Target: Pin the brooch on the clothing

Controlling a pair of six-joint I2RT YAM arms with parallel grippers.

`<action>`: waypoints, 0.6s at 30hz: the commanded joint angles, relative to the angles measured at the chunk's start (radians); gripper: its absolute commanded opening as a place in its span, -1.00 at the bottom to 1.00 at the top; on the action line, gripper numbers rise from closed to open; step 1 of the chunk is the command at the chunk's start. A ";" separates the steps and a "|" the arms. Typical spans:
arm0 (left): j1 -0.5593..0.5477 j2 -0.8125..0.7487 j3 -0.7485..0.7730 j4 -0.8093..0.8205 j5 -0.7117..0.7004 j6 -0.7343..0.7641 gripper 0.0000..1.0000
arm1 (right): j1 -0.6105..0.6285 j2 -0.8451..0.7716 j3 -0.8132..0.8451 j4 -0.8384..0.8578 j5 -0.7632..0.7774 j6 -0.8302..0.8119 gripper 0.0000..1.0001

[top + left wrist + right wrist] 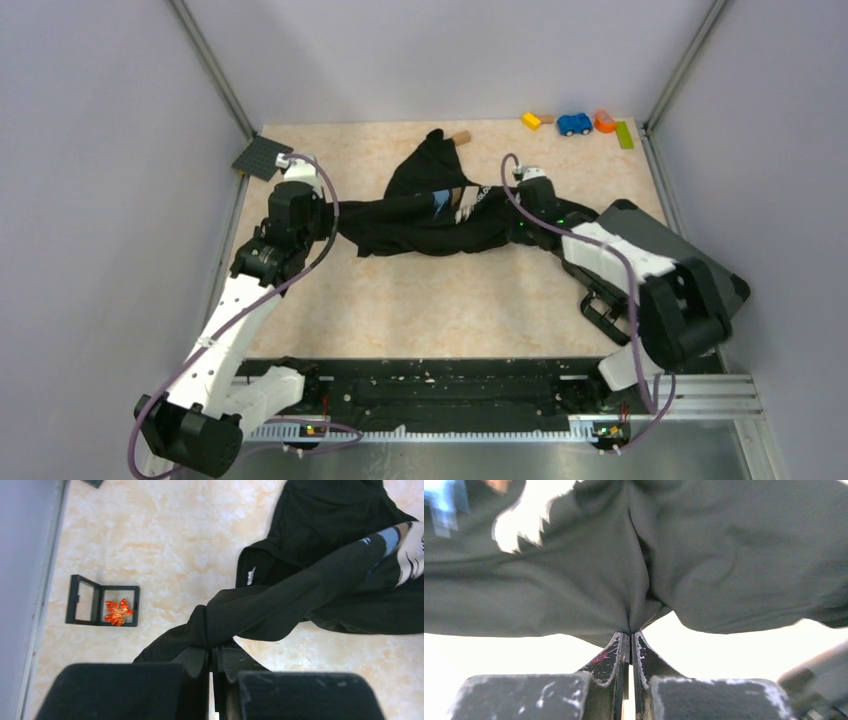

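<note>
- Across the middle of the marble-patterned table [440, 300], a black T-shirt [425, 215] lies bunched and pulled into a band between the two arms; a further part of it is heaped toward the far edge.
- Left gripper [214, 652]: jaws clenched on a twisted end of the black fabric. From that pinch the cloth runs off as a taut roll.
- Right gripper [630, 636]: jaws pressed together on a fold of the shirt, with the fabric creasing into the pinch. White and light blue print shows at the upper left of the right wrist view.
- Brooch [118, 612]: orange-red, leaf-like, sitting inside a small open black-framed box [85, 602] on the table. It lies near the side wall and well apart from the shirt, with neither gripper touching it. In the top view the box cannot be seen.
- Right arm reaches over a dark grey hard case [700, 250] at the table's right side.
- Far right corner: yellow block [531, 121], blue toy car [574, 124], green block [625, 134].
- Far left corner: dark studded plate [262, 157].
</note>
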 commanded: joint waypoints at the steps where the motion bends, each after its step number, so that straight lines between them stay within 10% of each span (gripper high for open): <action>1: 0.005 -0.077 -0.022 0.068 -0.131 0.018 -1.00 | 0.014 -0.324 0.053 -0.085 0.097 -0.034 -1.00; 8: 0.011 -0.089 -0.025 0.067 -0.170 0.022 -1.00 | 0.014 -0.431 0.134 -0.109 0.221 -0.114 -1.00; 16: 0.013 -0.063 -0.026 0.065 -0.172 0.024 -1.00 | -0.016 -0.079 0.259 -0.007 0.321 -0.164 -0.97; 18: 0.014 -0.060 -0.028 0.064 -0.173 0.025 -1.00 | -0.025 0.009 0.332 -0.086 0.328 -0.135 -0.68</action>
